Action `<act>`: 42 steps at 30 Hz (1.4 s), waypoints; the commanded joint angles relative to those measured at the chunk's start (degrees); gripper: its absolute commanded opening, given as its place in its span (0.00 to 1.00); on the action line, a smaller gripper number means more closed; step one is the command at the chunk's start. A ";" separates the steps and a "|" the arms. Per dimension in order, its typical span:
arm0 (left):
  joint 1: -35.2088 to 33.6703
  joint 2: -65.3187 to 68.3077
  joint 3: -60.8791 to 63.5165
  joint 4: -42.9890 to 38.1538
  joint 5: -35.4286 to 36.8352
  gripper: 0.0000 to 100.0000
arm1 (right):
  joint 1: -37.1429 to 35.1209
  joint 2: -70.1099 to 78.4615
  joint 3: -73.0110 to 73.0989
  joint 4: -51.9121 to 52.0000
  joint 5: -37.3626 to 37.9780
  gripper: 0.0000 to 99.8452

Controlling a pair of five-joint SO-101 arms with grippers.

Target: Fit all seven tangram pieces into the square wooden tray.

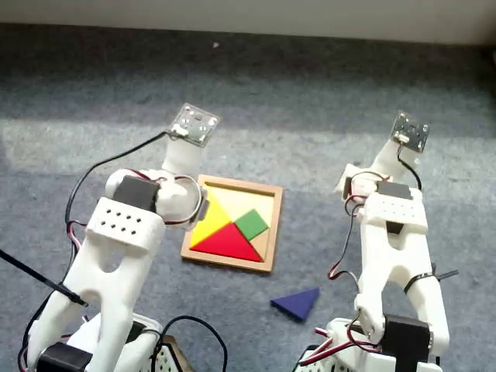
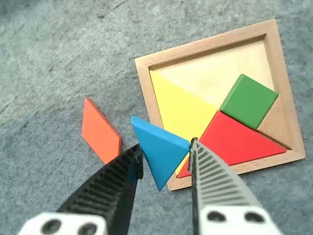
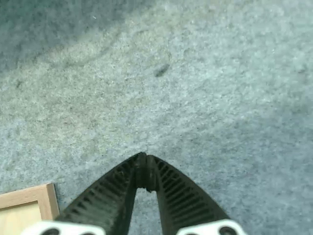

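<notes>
Your left claw (image 2: pixel 166 146) is clamped on the blue triangle (image 2: pixel 157 143) at the edge of the wooden tray (image 2: pixel 205 46).
Inside you have yellow triangle (image 2: pixel 181 105), red triangle (image 2: pixel 234 142), green square (image 2: pixel 248 100), bare wood beside them; right claw (image 3: pixel 145 167) together.

The high view looks steeply down from behind the left arm (image 1: pixel 116 240) and right arm (image 1: pixel 395 232), far enough to take in the whole tray (image 1: pixel 229 261) on the carpet (image 1: pixel 310 116). The left wrist view looks down close over that tray (image 2: pixel 205 46); the right wrist view faces carpet, catching one tray corner.
</notes>
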 commanded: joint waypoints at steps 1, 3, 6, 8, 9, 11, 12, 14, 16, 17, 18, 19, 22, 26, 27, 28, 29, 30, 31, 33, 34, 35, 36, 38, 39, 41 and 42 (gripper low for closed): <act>3.56 -1.45 -3.74 -0.18 0.09 0.14 | 0.75 -2.68 -0.75 -1.01 -0.44 0.01; 3.65 -1.36 -4.35 -0.18 -2.37 0.14 | 0.75 -2.68 -0.75 -1.01 -0.44 0.01; 3.65 0.31 -5.49 -0.18 -6.77 0.14 | 0.75 -2.68 -0.75 -1.01 -0.35 0.01; 3.47 3.91 -7.08 -0.18 -9.23 0.14 | 0.75 -2.68 -0.75 -1.01 -0.35 0.01; 3.38 6.29 -8.13 -0.18 -10.55 0.14 | 0.75 -2.68 -0.75 -1.01 -0.26 0.01; 3.47 11.82 -10.77 -0.18 -13.36 0.14 | 0.75 -2.68 -0.75 -1.01 -0.26 0.01; 3.47 14.73 -12.53 -0.18 -14.59 0.14 | 0.75 -2.68 -0.75 -1.01 -0.26 0.01; 3.47 20.18 -15.96 -0.18 -17.23 0.14 | 0.75 -2.68 -0.75 -1.01 -0.18 0.01; 3.47 24.75 -19.30 -0.18 -20.40 0.14 | 0.84 -2.68 -0.75 -1.01 -0.09 0.01; 3.56 26.77 -20.79 -0.18 -21.80 0.14 | 0.84 -2.68 -0.75 -1.01 -0.09 0.01; 3.65 28.62 -22.20 -0.18 -23.30 0.14 | 1.10 -2.68 -0.75 -1.01 -0.09 0.01; 3.65 29.93 -23.43 -0.18 -24.88 0.14 | 1.54 -2.68 -0.75 -1.01 -0.09 0.01; 3.65 33.36 -26.51 -0.18 -30.07 0.14 | 2.33 -2.68 -0.75 -1.01 -0.09 0.01; 3.91 36.97 -29.32 -0.18 -36.13 0.14 | 2.59 -2.68 -0.75 -1.01 -0.18 0.01; 4.35 37.85 -29.85 -0.18 -37.01 0.14 | 2.59 -2.68 -0.75 -1.01 -0.18 0.01; 4.53 38.64 -30.29 -0.18 -37.80 0.14 | 2.59 -2.68 -0.75 -1.01 -0.18 0.01; 4.88 39.34 -30.46 -0.18 -38.86 0.14 | 2.59 -2.68 -0.75 -1.01 -0.09 0.01; 4.97 40.04 -30.46 -0.18 -40.00 0.14 | 2.59 -2.68 -0.75 -1.01 -0.09 0.01; 5.32 40.66 -30.46 -0.18 -41.23 0.14 | 2.59 -2.68 -0.75 -1.01 -0.09 0.01; 6.46 41.89 -30.46 -0.18 -43.43 0.14 | 2.59 -2.68 -0.75 -1.01 -0.09 0.01; 6.90 42.15 -30.46 -0.18 -44.40 0.14 | 2.59 -2.68 -0.75 -1.01 -0.09 0.01; 7.25 42.42 -30.46 -0.18 -45.01 0.14 | 2.59 -2.77 -0.75 -1.01 -0.09 0.01; 7.60 42.51 -30.46 -0.18 -45.63 0.14 | 2.59 -2.77 -0.75 -1.01 -0.09 0.01; 8.22 42.51 -30.37 0.09 -47.03 0.14 | 2.59 -2.77 -0.75 -1.01 -0.09 0.01; 8.57 42.51 -30.37 0.18 -47.74 0.14 | 2.59 -2.86 -0.75 -1.01 -0.09 0.01; 8.84 42.86 -30.29 0.26 -49.14 0.14 | 2.59 -2.95 -0.75 -1.01 0.00 0.01; 9.01 43.03 -30.29 0.26 -50.02 0.14 | 2.59 -2.95 -0.75 -1.01 0.00 0.01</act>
